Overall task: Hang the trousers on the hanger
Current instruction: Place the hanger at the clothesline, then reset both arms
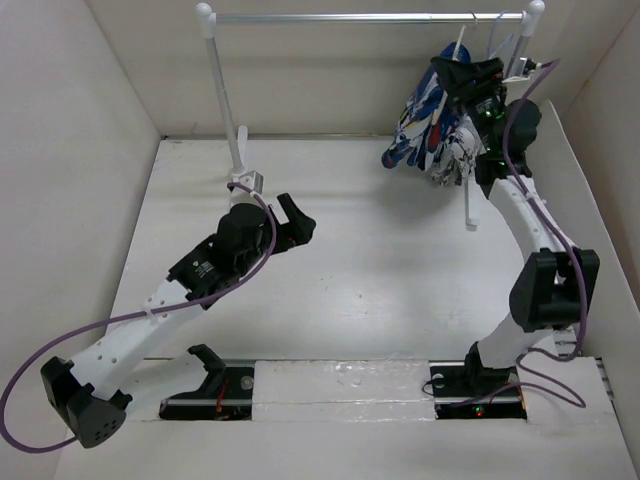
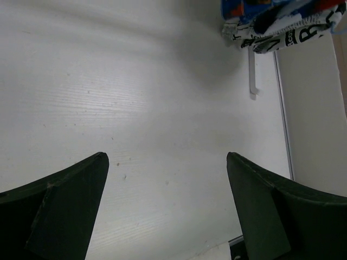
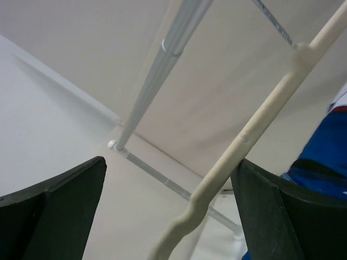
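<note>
The blue-and-white printed trousers (image 1: 422,118) hang bunched at the right end of the rack, draped on the pale beige hanger (image 1: 459,47). My right gripper (image 1: 468,78) is raised against them, open. In the right wrist view the hanger's arm (image 3: 260,122) runs slantwise between the open jaws (image 3: 169,161), close to the right finger, with blue trouser cloth (image 3: 325,157) at the right edge. My left gripper (image 1: 297,222) is open and empty over the middle of the table; its view (image 2: 167,156) shows bare table and the trousers (image 2: 255,10) far off.
A white clothes rack with a metal rail (image 1: 370,17) stands at the back, with its left post (image 1: 225,100) and right foot (image 1: 470,205). Black-and-white lettered cloth (image 2: 282,35) hangs under the trousers. White walls enclose the table (image 1: 350,280).
</note>
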You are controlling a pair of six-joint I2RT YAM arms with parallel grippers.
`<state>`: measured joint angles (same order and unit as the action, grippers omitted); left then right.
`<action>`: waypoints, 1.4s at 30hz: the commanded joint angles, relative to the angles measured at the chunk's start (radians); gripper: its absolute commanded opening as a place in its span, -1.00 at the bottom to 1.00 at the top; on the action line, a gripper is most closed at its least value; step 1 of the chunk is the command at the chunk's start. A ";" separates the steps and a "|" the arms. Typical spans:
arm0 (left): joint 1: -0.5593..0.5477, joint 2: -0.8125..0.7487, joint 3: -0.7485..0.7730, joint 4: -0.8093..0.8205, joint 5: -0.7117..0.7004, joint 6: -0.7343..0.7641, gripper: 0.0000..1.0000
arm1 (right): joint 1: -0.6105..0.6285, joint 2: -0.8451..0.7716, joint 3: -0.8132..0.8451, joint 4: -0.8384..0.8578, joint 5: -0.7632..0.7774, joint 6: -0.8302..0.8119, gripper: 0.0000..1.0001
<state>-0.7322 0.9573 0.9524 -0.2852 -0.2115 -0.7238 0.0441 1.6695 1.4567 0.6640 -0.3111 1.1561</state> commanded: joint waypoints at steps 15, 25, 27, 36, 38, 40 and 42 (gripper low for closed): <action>0.010 0.037 0.215 -0.003 -0.039 0.038 0.97 | -0.144 -0.599 -0.220 -0.627 0.202 -0.628 1.00; 0.033 -0.026 0.140 -0.110 -0.111 0.038 0.98 | -0.135 -0.973 -0.591 -0.918 0.061 -0.808 1.00; 0.033 -0.058 0.077 -0.159 -0.109 0.023 0.98 | -0.073 -1.037 -0.645 -1.062 0.118 -0.832 1.00; 0.033 -0.173 -0.201 -0.051 0.021 -0.100 0.94 | -0.029 -1.375 -0.875 -1.317 0.115 -0.928 1.00; 0.033 -0.157 -0.169 -0.022 0.032 -0.088 0.94 | -0.029 -1.334 -0.863 -1.295 0.080 -0.923 1.00; 0.033 -0.114 -0.127 -0.008 0.034 -0.046 0.94 | -0.029 -1.292 -0.828 -1.252 0.069 -0.920 1.00; 0.033 -0.066 -0.041 -0.015 0.034 -0.014 0.94 | -0.029 -1.219 -0.730 -1.227 0.070 -0.934 1.00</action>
<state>-0.7048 0.8562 0.7986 -0.3908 -0.1959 -0.7815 0.0082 0.3855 0.6056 -0.6319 -0.2123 0.2508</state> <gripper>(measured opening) 0.974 0.999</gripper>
